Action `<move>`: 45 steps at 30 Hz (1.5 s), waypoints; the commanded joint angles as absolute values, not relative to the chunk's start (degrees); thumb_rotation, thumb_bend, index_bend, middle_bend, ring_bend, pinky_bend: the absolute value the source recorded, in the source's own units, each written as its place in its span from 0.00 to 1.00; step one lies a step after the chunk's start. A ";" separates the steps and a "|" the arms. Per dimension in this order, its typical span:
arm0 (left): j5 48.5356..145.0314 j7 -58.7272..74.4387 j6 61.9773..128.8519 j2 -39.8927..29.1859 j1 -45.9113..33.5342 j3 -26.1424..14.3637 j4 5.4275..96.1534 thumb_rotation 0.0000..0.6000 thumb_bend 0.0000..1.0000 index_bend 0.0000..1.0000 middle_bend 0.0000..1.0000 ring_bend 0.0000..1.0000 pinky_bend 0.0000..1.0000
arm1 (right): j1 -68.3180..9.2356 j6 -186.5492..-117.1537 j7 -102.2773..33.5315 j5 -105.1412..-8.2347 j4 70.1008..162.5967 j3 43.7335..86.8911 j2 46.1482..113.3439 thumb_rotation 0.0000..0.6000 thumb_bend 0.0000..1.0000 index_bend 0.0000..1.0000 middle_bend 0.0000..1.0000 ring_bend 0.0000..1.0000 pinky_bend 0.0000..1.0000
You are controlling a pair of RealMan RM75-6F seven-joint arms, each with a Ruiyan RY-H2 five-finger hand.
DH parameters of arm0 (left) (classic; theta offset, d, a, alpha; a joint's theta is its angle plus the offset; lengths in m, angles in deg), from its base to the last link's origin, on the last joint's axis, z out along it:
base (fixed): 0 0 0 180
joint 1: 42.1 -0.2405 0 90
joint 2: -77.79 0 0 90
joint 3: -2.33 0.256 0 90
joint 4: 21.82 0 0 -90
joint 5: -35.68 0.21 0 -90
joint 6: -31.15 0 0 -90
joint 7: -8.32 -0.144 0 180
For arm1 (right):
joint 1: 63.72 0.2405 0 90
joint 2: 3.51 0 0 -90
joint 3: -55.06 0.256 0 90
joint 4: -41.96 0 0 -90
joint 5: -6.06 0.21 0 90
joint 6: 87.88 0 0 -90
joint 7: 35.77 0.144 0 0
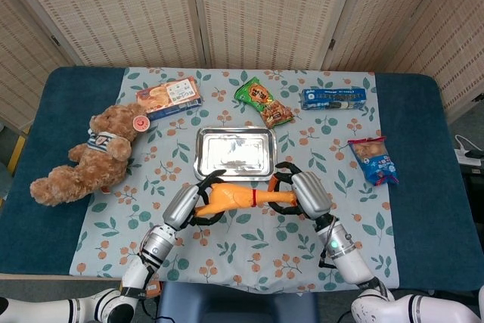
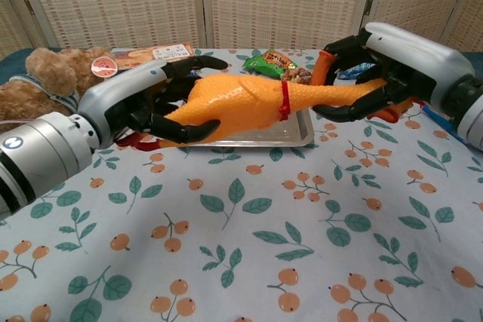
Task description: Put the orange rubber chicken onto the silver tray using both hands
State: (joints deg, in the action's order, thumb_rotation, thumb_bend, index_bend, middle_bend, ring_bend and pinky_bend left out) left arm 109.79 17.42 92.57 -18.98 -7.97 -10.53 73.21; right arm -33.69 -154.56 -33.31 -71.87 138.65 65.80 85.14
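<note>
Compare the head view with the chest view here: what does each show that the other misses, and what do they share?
Only the head view shows the whole blue box and the red-and-blue snack bag on the table's right side. Only the chest view shows the orange rubber chicken lifted clear above the cloth in front of the silver tray. Both show the left hand and right hand gripping the chicken's two ends, the teddy bear and the green snack bag.

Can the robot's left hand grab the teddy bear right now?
Probably not. The left robot hand is busy gripping the orange rubber chicken together with the right robot hand, and the teddy bear lies off to its left on the table.
</note>
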 commanded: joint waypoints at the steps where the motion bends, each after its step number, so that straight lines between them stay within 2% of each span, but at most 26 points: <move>1: 108.39 17.12 92.73 -18.71 -8.11 -11.06 73.82 1.00 0.46 0.23 0.42 0.43 0.70 | -33.74 -154.91 -33.24 -72.00 138.39 65.90 85.27 1.00 0.33 0.84 0.58 0.61 0.71; 6: 107.33 15.75 93.60 -19.03 -8.16 -11.44 73.90 1.00 0.52 0.36 0.57 0.58 0.82 | -33.89 -155.41 -32.18 -72.20 137.63 66.03 85.67 1.00 0.33 0.84 0.58 0.61 0.71; 11: 106.14 14.97 95.39 -19.78 -8.71 -12.03 73.90 1.00 0.65 0.64 0.78 0.75 0.98 | -33.90 -155.35 -31.50 -72.48 137.22 65.85 85.63 1.00 0.33 0.84 0.58 0.61 0.71; 14: 104.81 14.53 96.34 -20.47 -9.00 -12.72 74.24 1.00 0.70 0.79 0.89 0.85 1.00 | -33.89 -155.22 -31.35 -72.45 137.26 65.79 85.57 1.00 0.33 0.84 0.58 0.61 0.71; 17: 104.34 13.91 97.21 -20.93 -9.18 -13.03 74.44 1.00 0.72 0.83 0.93 0.90 1.00 | -33.88 -155.15 -31.54 -72.38 137.18 65.73 85.54 1.00 0.33 0.84 0.58 0.61 0.71; 24: 103.73 14.99 97.09 -20.86 -9.43 -13.34 75.47 1.00 0.72 0.83 0.94 0.91 1.00 | -33.94 -155.09 -31.24 -72.09 137.44 65.83 85.34 1.00 0.33 0.84 0.58 0.61 0.71; 26: 103.82 16.06 96.23 -20.18 -9.49 -13.10 76.19 1.00 0.68 0.78 0.89 0.87 1.00 | -33.95 -155.20 -31.28 -72.18 137.53 65.87 85.27 1.00 0.33 0.84 0.58 0.61 0.71; 29: 102.39 17.60 93.02 -17.95 -9.36 -12.54 78.52 1.00 0.60 0.59 0.71 0.72 0.93 | -33.98 -155.35 -31.30 -72.20 137.74 65.94 85.22 1.00 0.33 0.84 0.58 0.61 0.71; 32: 102.54 17.79 90.57 -15.88 -8.85 -11.86 80.12 1.00 0.54 0.41 0.52 0.54 0.78 | -34.07 -155.32 -31.06 -71.81 138.18 66.06 85.12 1.00 0.33 0.84 0.58 0.61 0.71; 35: 101.51 19.54 86.85 -13.26 -8.20 -11.50 82.37 1.00 0.48 0.17 0.31 0.32 0.58 | -34.17 -155.72 -32.14 -71.79 138.39 66.08 84.97 1.00 0.33 0.84 0.58 0.61 0.71; 36: 101.10 20.13 85.59 -12.45 -7.94 -11.45 82.90 1.00 0.47 0.12 0.26 0.27 0.52 | -34.22 -155.79 -32.28 -71.78 138.58 66.05 84.94 1.00 0.33 0.84 0.58 0.61 0.71; 37: 100.74 20.60 84.11 -11.49 -7.58 -11.34 83.35 1.00 0.45 0.05 0.16 0.17 0.44 | -34.27 -155.87 -32.39 -71.77 138.77 66.03 84.88 1.00 0.33 0.84 0.58 0.61 0.71; 38: 100.46 20.97 82.75 -10.54 -7.23 -11.24 83.78 1.00 0.43 0.01 0.08 0.10 0.37 | -34.32 -155.99 -32.56 -71.78 138.90 66.03 84.84 1.00 0.33 0.84 0.58 0.61 0.71; 40: 99.98 21.95 80.33 -8.79 -6.55 -11.21 84.63 1.00 0.40 0.00 0.01 0.01 0.26 | -34.41 -156.19 -32.91 -71.77 139.15 66.03 84.79 1.00 0.33 0.84 0.58 0.61 0.71; 43: 99.83 24.19 77.19 -6.56 -5.73 -11.48 85.83 1.00 0.38 0.00 0.00 0.00 0.18 | -34.51 -156.33 -33.36 -71.75 139.36 65.93 84.68 1.00 0.33 0.84 0.58 0.61 0.71; 45: 99.80 25.36 76.13 -5.81 -5.49 -11.71 86.19 1.00 0.37 0.00 0.00 0.00 0.16 | -34.53 -156.34 -33.50 -71.75 139.42 65.91 84.62 1.00 0.33 0.84 0.58 0.61 0.71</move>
State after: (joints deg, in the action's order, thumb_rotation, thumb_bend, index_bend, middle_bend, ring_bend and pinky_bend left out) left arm 100.07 24.24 77.27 -6.59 -6.06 -11.53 85.45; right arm -34.53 -156.34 -33.50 -71.75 139.42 65.91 84.62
